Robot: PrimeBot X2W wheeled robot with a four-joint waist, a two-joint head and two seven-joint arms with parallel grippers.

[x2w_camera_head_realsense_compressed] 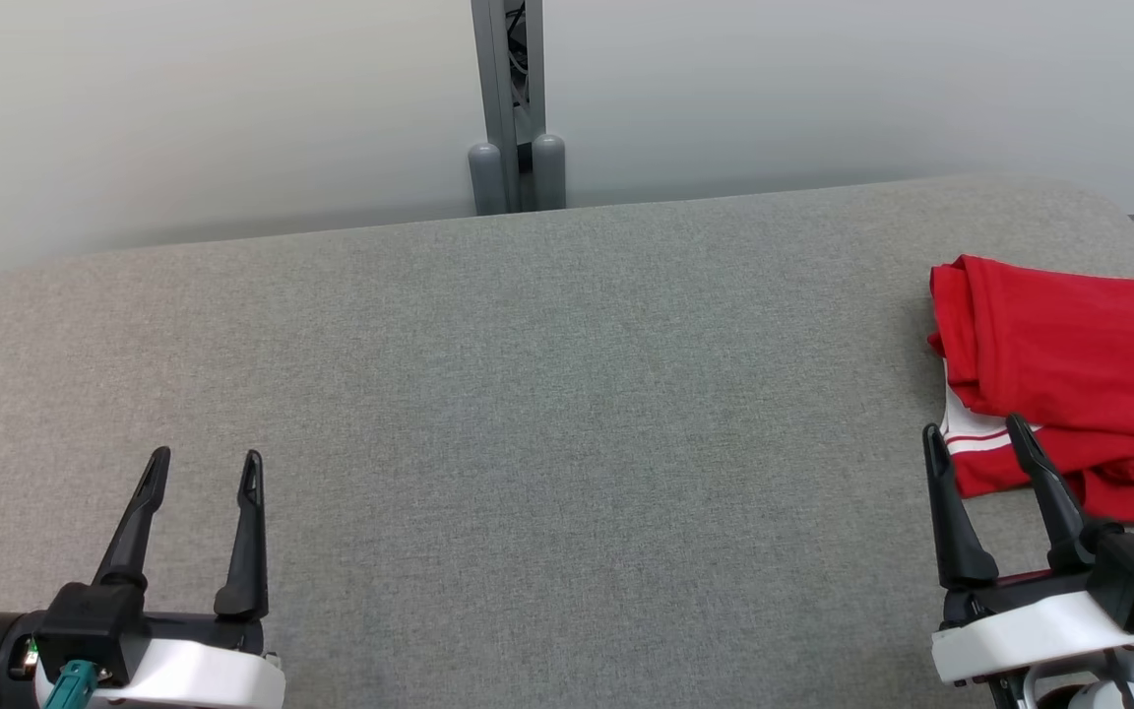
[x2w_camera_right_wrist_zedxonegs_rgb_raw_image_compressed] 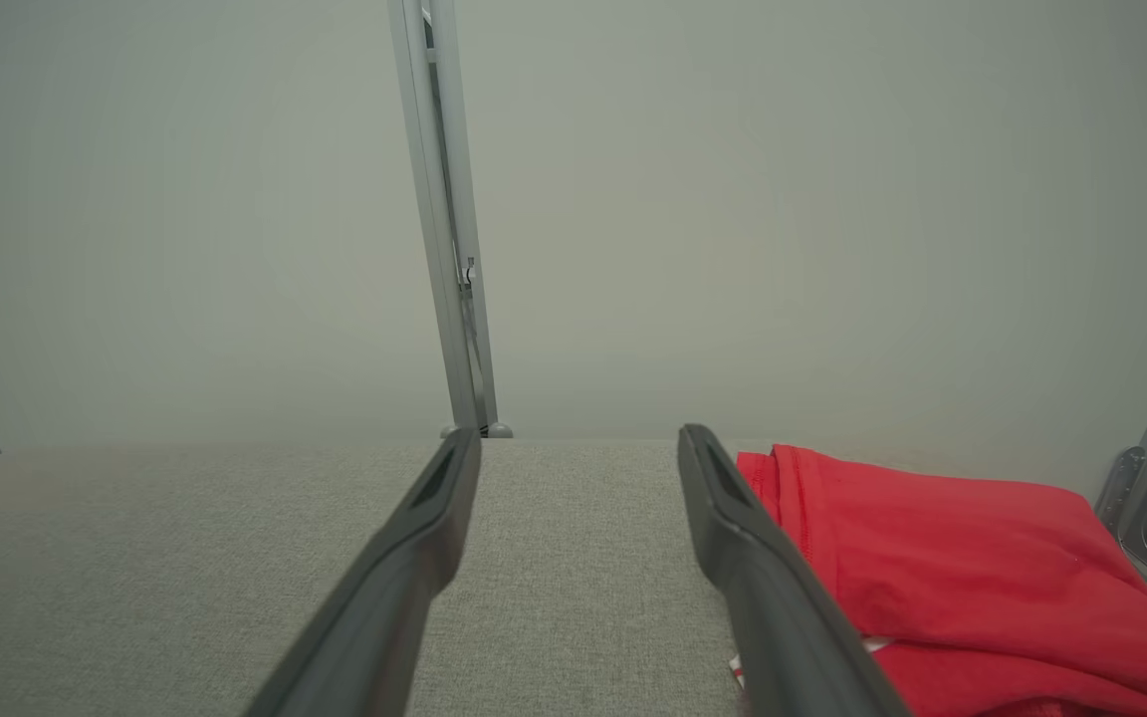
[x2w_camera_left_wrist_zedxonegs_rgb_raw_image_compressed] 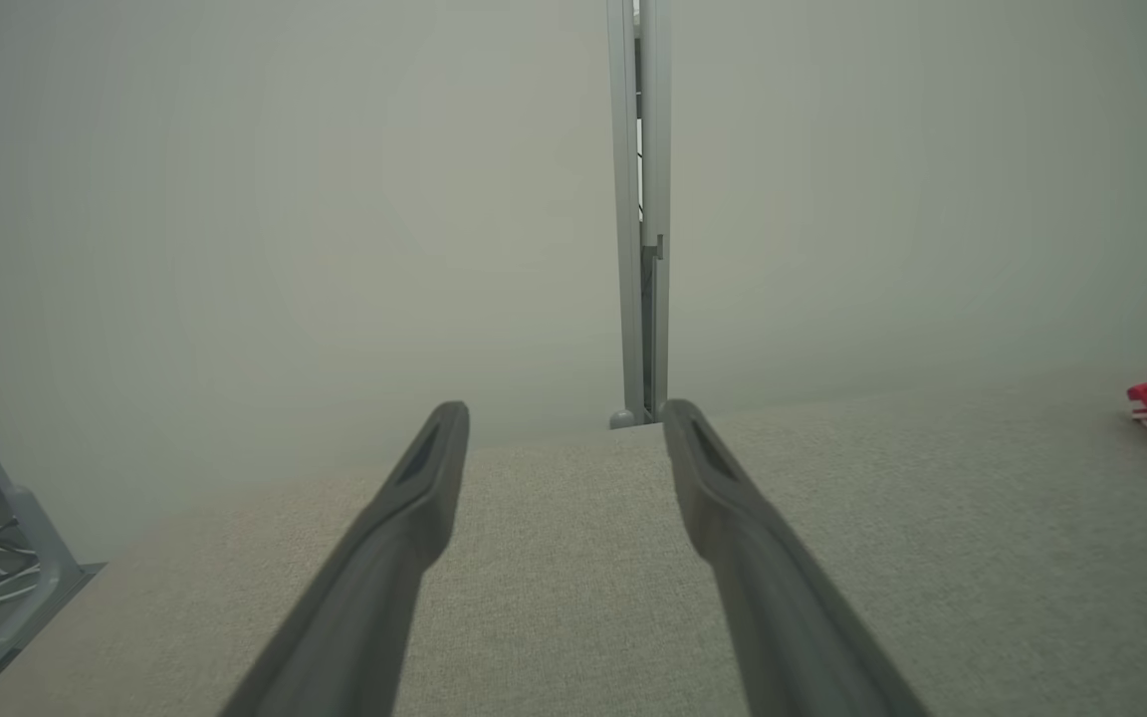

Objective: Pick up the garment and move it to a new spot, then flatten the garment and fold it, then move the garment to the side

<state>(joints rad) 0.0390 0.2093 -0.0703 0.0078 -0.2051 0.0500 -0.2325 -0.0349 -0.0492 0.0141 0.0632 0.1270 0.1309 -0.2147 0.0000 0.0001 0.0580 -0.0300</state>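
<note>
Red garment [x2w_camera_head_realsense_compressed: 1069, 345] with white striped trim lies loosely folded at the right edge of the grey fabric-covered bench [x2w_camera_head_realsense_compressed: 547, 394]. Right end effector [x2w_camera_head_realsense_compressed: 975, 426] is spread and holds nothing, fingertips at the garment's near left corner; contact cannot be judged. Left end effector [x2w_camera_head_realsense_compressed: 207, 455] is spread and empty over bare bench, well apart from the garment.

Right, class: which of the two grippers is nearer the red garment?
The right gripper, close beside the garment; the left gripper stands far off.
</note>
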